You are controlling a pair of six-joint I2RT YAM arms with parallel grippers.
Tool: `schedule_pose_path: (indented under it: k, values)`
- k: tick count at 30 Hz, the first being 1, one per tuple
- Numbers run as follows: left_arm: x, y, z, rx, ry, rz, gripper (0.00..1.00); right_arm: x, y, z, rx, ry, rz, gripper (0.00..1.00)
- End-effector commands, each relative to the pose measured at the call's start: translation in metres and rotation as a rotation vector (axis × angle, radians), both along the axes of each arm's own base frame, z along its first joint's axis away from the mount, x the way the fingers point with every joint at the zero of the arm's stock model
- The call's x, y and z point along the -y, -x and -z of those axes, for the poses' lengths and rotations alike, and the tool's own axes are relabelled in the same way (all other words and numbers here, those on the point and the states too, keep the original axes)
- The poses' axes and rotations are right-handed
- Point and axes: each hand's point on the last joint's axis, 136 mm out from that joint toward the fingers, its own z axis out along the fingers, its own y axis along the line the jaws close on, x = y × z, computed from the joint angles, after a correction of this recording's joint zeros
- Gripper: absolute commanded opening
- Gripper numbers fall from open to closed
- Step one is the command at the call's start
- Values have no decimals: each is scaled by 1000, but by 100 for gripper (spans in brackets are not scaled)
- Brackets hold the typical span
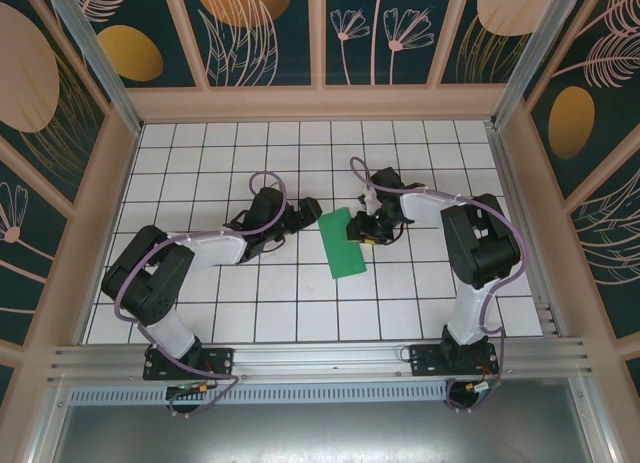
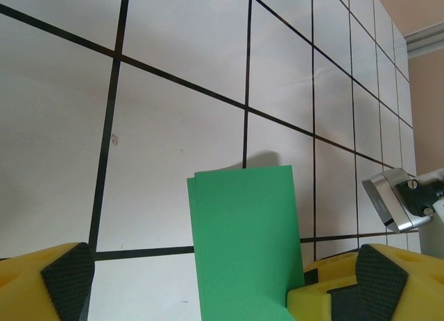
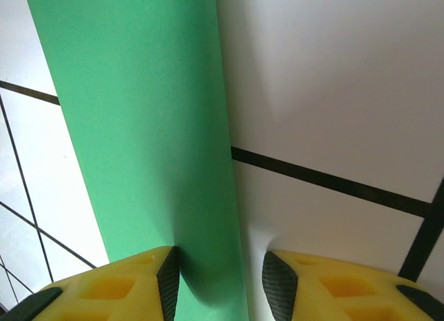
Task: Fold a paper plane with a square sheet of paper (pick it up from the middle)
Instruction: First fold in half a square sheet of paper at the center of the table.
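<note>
The square sheet of paper [image 1: 343, 243] is bright green and folded in half into a narrow rectangle. It lies on the white grid table between the two arms. My left gripper [image 1: 308, 215] is just left of its far end and open; in the left wrist view the paper [image 2: 243, 245] lies between the wide-spread fingers, close to the right fingertip [image 2: 378, 283]. My right gripper [image 1: 362, 226] is at the paper's far right side and open. In the right wrist view the paper's long edge [image 3: 139, 127] runs between the pads, against the left pad [image 3: 168, 279], with a gap to the right pad.
The white tiled table [image 1: 300, 313] is bounded by a pink wall at the back [image 1: 320, 101] and a metal rail [image 1: 320, 358] at the near edge. A silver part of the right arm [image 2: 395, 200] shows past the paper in the left wrist view.
</note>
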Motion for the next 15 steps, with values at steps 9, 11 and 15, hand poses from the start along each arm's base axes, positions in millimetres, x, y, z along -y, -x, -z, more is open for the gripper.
schedule_pose_path:
  k: [9, 11, 15]
  values:
    - [1, -5, 4, -20, 1, -22, 98, 38, 14, 70, -28, 268, -22, 46]
    - [1, -5, 5, -23, -2, -24, 99, 38, 14, 70, -26, 267, -24, 46]
    - [4, -4, 3, -22, 9, -11, 98, 38, 16, 73, -32, 271, -26, 46]
